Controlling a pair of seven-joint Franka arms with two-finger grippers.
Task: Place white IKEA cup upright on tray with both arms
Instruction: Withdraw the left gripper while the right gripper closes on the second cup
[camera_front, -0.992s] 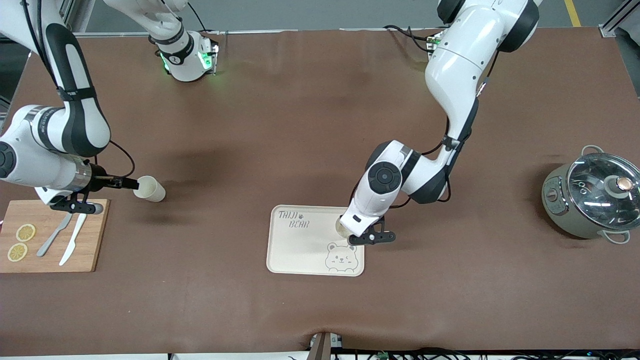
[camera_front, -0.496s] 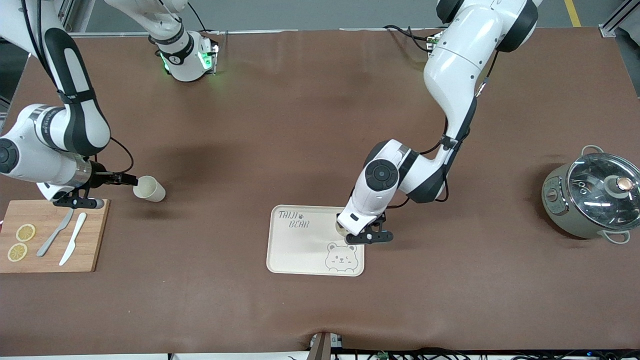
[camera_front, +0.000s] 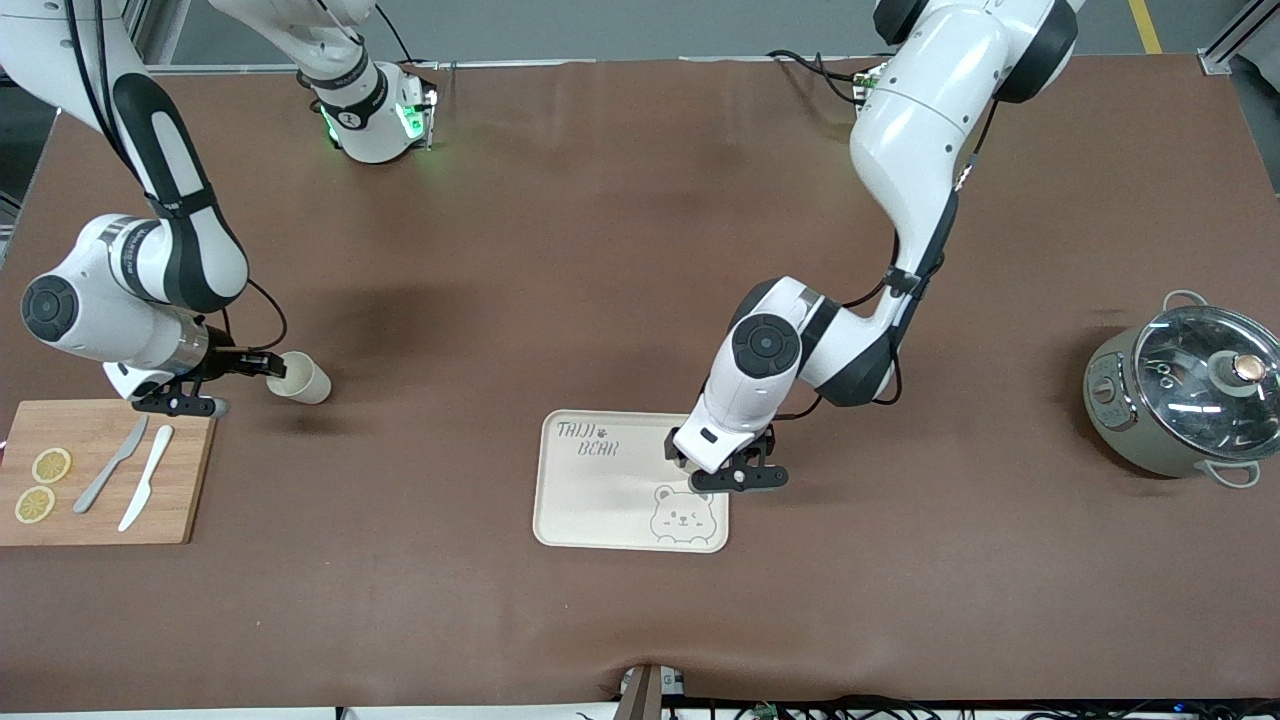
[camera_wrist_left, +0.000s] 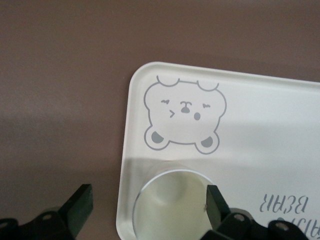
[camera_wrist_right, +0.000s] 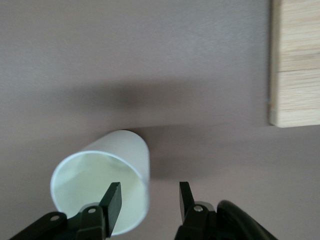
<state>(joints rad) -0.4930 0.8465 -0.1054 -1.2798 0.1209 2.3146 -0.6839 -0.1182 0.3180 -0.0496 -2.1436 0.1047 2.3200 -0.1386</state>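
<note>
One white cup stands upright on the cream bear tray, at its corner toward the left arm's end. My left gripper is low over it and hides it in the front view. In the left wrist view the gripper is open, its fingers astride the cup on the tray. A second white cup lies on its side on the brown table. My right gripper is open at its mouth. In the right wrist view one finger is inside the cup and the other is outside.
A wooden cutting board with lemon slices and two knives lies at the right arm's end, nearer the camera than the lying cup; its corner shows in the right wrist view. A lidded grey pot stands at the left arm's end.
My right arm has swung in toward the lying cup, which has stayed put. My left hand has shifted slightly over the tray and now covers the upright cup in the front view.
</note>
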